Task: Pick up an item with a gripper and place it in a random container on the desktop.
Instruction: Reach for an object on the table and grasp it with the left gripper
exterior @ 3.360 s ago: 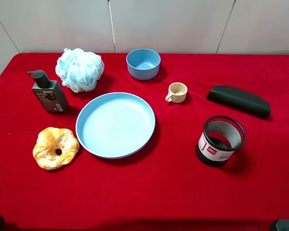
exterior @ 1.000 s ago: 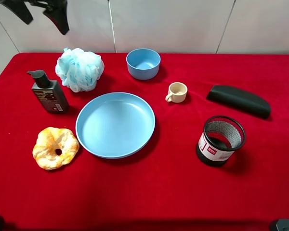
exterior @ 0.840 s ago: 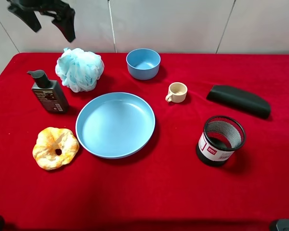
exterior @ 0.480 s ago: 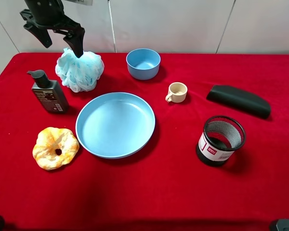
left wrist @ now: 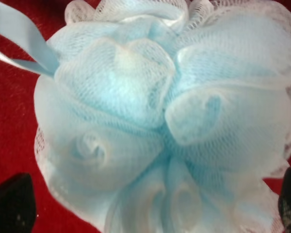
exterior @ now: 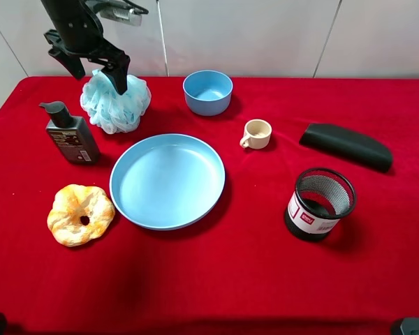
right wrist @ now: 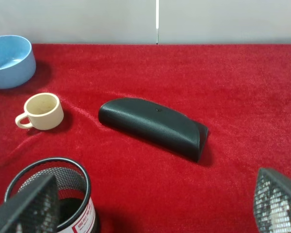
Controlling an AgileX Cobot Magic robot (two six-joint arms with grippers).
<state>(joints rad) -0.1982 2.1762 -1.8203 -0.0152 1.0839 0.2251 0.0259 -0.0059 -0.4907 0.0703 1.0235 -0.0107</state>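
The light blue and white mesh pouf (exterior: pixel 115 103) sits at the back left of the red cloth (exterior: pixel 230 279). My left gripper (exterior: pixel 98 73) is open and right above it, with one dark finger on each side of its top. In the left wrist view the pouf (left wrist: pixel 160 121) fills the frame, with my fingertips (left wrist: pixel 12 206) apart at its two sides. The large shallow light blue plate (exterior: pixel 167 185) lies empty in front of the pouf. My right gripper (right wrist: pixel 150 208) is open and empty, above the right side of the table.
A dark pump bottle (exterior: pixel 71 134) stands left of the pouf, with an orange-yellow ring-shaped bread in front of it. A small blue bowl (exterior: pixel 208 92), a beige cup (exterior: pixel 256 134), a black case (exterior: pixel 346 146) and a black mesh cup (exterior: pixel 320 204) are to the right.
My left arm has come into view at the top left and moved down and right until its open fingers straddle the top of the pouf. Nothing else has moved.
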